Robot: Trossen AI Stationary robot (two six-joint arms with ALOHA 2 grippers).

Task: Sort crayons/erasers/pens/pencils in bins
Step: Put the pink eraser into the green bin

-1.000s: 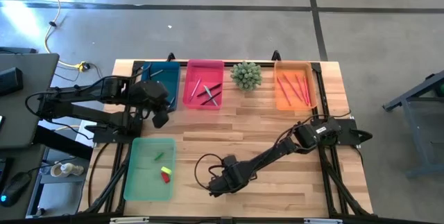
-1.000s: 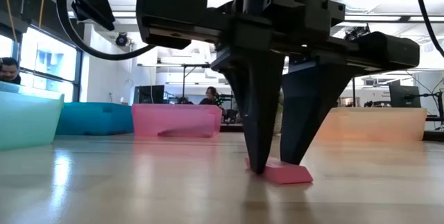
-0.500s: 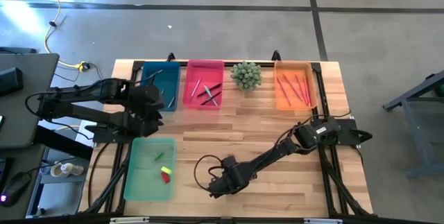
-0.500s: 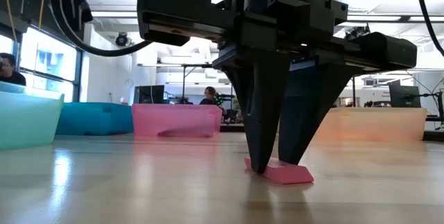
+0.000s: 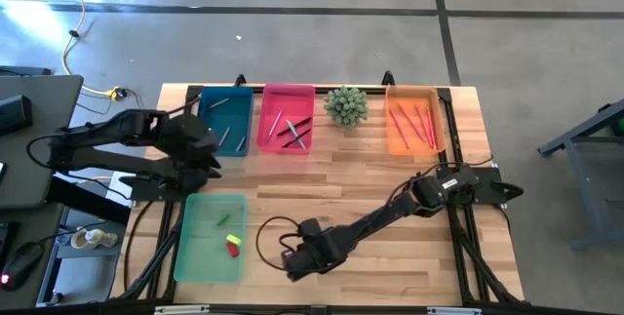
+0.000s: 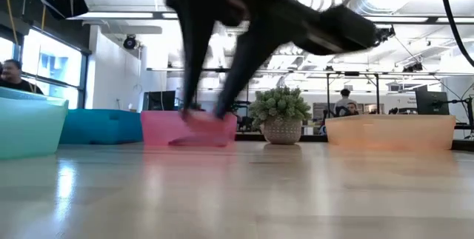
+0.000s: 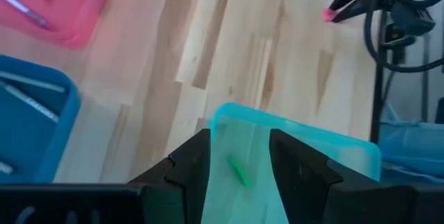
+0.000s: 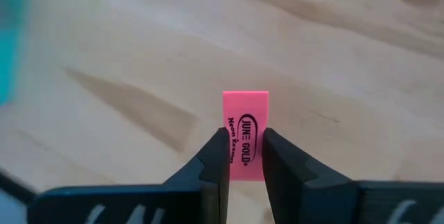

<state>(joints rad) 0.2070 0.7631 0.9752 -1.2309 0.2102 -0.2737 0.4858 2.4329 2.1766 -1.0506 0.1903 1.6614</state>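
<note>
right wrist view shows the right claw (image 8: 239, 156) pinched on a pink eraser (image 8: 245, 134), its long axis running straight out from between the fingers, printed face up with dark lettering. a second ago that eraser lay flat on the wooden surface (image 5: 390, 178); now it is lifted clear. beyond the claw, toward the left arm, sits the pale-green bin (image 5: 190, 256) with small erasers inside. farther off, the left claw (image 7: 239, 156) hangs partly spread and empty just beyond that bin's far end.
</note>
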